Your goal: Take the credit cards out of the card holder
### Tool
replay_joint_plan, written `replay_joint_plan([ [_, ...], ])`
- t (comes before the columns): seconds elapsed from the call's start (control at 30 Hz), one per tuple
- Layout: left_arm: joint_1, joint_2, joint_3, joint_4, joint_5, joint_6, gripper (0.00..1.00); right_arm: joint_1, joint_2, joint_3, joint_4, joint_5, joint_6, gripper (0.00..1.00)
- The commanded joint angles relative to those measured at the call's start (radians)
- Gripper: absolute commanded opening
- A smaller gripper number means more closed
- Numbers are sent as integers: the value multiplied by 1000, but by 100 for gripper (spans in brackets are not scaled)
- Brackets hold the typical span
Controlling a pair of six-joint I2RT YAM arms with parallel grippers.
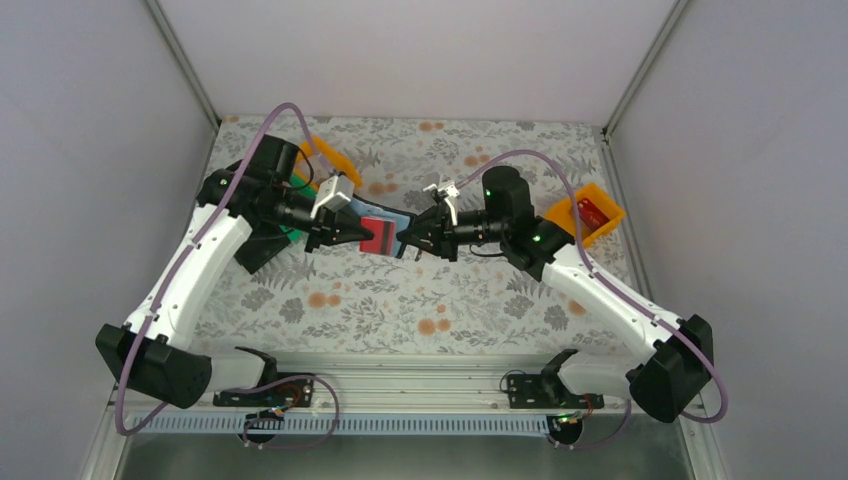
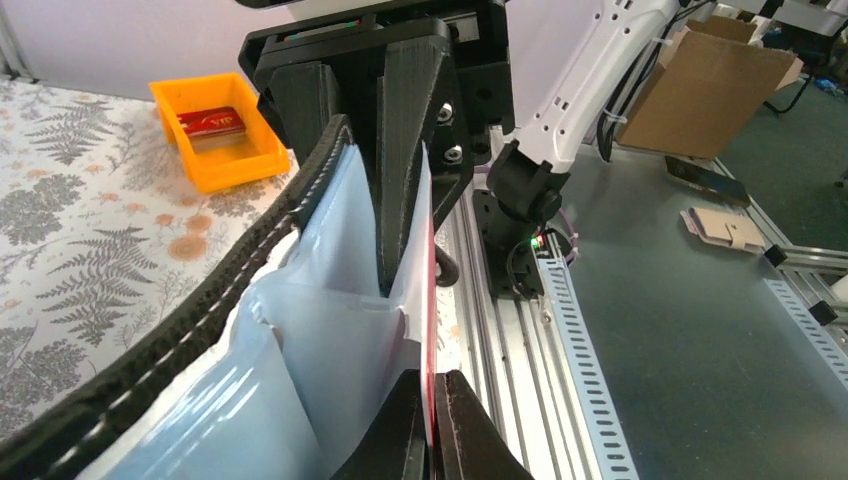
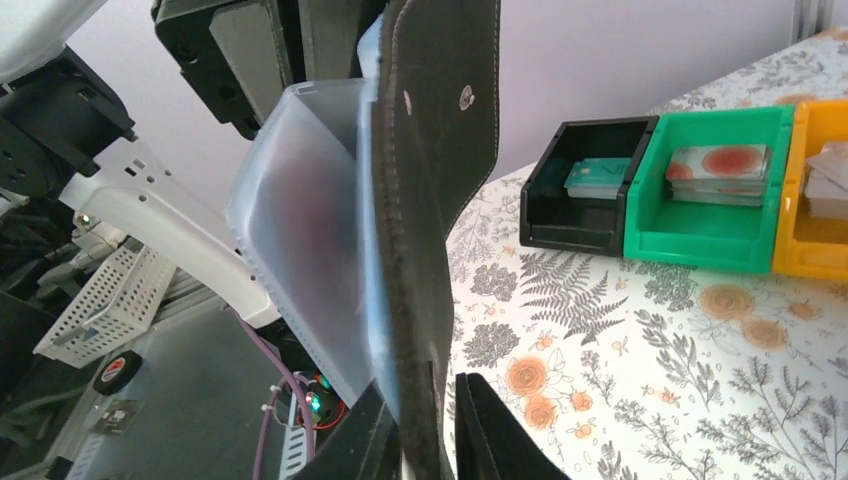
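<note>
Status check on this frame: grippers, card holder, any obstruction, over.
Left gripper shut on red credit card edge. Right gripper astride card holder black cover, grip unclear. Holder aloft between arms; nothing seen blocking.

Tabletop under a pale cloth printed with grey ferns and orange flowers.
Orange open plastic tray, alone near the far right edge.
Black open plastic tray, green open plastic tray and second orange plastic tray, touching in a row.
Brown cardboard box, off the tabletop.
White perforated basket, beside the frame.
Silver slotted metal rail, along the near edge.
</note>
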Motion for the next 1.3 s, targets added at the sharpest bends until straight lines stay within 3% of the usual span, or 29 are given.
replay_joint_plan([
  [0.0, 3, -4, 8, -9, 58, 47, 2, -5, -8, 12, 31, -9, -8, 9],
  [0.07, 4, 1, 15, -27, 49, 61, 7, -5, -13, 15, 27, -9, -14, 4],
  [0.13, 13, 6, 27, -75, 46, 104, 28, -8, -23, 16, 23, -15, -26, 4],
  [0.2, 32, 9, 35, -115, 59, 145, 31, -10, -31, 18, 16, -14, -35, 4],
  [0.37, 44, 18, 17, -132, 83, 181, 19, -13, -20, 29, 8, -35, -45, 4],
  [0.5, 44, 46, 40, -175, 93, 220, 4, -15, -14, 37, -3, -45, -48, 4],
  [0.87, 68, 40, 43, -193, 54, 231, 3, -35, -23, 26, -36, -42, -66, 4],
  [1.0, 67, 40, 41, -193, 49, 231, 8, -41, -22, 25, -40, -52, -64, 4],
  [1.27, 78, 45, 53, -193, 58, 230, 2, -50, -28, 33, -67, -49, -68, 4],
])
